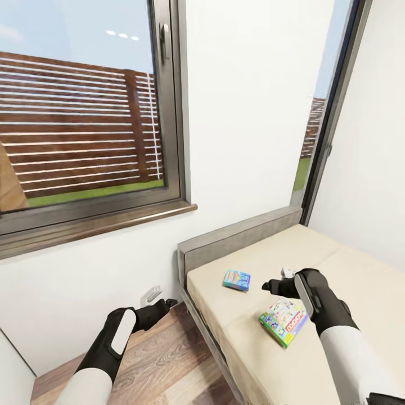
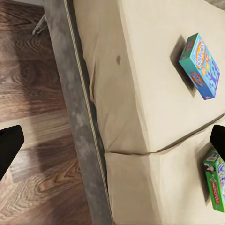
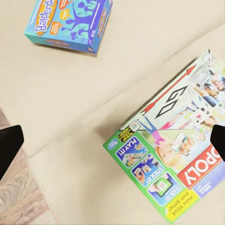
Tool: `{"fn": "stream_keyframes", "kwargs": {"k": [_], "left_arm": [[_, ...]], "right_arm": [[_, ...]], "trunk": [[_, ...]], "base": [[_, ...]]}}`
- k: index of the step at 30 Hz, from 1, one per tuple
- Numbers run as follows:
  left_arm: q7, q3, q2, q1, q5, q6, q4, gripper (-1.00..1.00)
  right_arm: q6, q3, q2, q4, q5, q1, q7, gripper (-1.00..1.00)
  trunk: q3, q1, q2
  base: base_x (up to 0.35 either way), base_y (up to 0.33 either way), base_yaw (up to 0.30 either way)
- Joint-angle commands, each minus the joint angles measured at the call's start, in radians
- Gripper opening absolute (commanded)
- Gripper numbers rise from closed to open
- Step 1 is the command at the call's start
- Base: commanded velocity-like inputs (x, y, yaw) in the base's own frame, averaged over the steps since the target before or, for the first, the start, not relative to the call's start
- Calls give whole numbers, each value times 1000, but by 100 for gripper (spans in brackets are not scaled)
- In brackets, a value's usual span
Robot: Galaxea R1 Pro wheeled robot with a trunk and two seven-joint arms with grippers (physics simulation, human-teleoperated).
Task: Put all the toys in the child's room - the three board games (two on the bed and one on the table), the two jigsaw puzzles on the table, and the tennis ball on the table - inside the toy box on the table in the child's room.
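Two board games lie on the bed's (image 1: pixel 343 264) beige mattress. The blue cartoon one (image 1: pixel 237 279) (image 2: pixel 200 65) (image 3: pixel 70 21) is near the headboard. The green-edged Monopoly one (image 1: pixel 284 322) (image 2: pixel 215 183) (image 3: pixel 173 159) lies nearer to me. My right gripper (image 1: pixel 277 279) (image 3: pixel 112 140) hovers open above the mattress between the two boxes, over the Monopoly box's corner. My left gripper (image 1: pixel 159 301) (image 2: pixel 112 140) hangs open over the bed's edge, holding nothing. The toy box, table, jigsaw puzzles and tennis ball are out of view.
The grey bed frame (image 2: pixel 77 122) and low headboard (image 1: pixel 236 236) border the mattress. Wood floor (image 1: pixel 152 365) runs between the bed and the white wall. A window with a wide sill (image 1: pixel 95 222) is at the left, and a tall glazed frame (image 1: pixel 323 140) stands behind the bed.
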Motion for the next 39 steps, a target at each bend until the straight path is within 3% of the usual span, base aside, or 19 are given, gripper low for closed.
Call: {"fn": "stream_keyframes", "kwargs": {"k": [1, 9, 21, 39], "left_arm": [[-5, 7, -1, -1, -2, 7, -1, 100], [-5, 22, -1, -2, -3, 11, 1, 100], [-1, 29, 0, -3, -3, 12, 4, 100], [-2, 30, 0, -2, -3, 12, 4, 100]], "right_arm": [[4, -2, 0, 3, -3, -6, 2, 100], [4, -4, -5, 20, -12, -60, 36, 100], [3, -5, -11, 27, -25, -120, 150, 100], [-12, -7, -1, 43, -44, -151, 176, 100]], "trunk": [[-4, 4, -8], [-29, 35, -64], [-67, 81, -148], [-123, 150, -274]], "base": [[0, 0, 0], [0, 0, 0], [0, 0, 0], [0, 0, 0]]}}
